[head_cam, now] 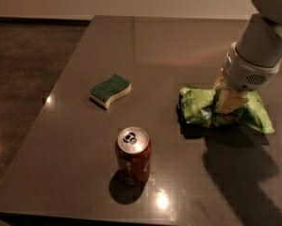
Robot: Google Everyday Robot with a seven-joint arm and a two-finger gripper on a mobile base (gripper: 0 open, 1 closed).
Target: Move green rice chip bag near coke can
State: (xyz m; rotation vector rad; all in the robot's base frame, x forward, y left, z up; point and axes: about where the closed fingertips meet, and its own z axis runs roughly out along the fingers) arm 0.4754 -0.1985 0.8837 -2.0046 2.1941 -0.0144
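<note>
Single camera view: set high, over the near edge of the bench point(154, 51), angled moderately down and facing its far edge. The coke can point(133, 155) sits nearest the lens. The claw point(225, 106) is beyond and right of the can, at mid-range, on the green rice chip bag point(196, 108).

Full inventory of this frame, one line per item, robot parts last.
green rice chip bag: 1, light green, right side of the table, crumpled
coke can: 1, reddish-brown with silver top, upright, front centre of the table
sponge: 1, dark green over pale yellow, left of centre, behind the can
table: 1, dark glossy brown, carries all three items
floor: dark, left of the table
arm: 1, white-grey, enters from top right
end effector: 1, beige, down on the bag's middle
</note>
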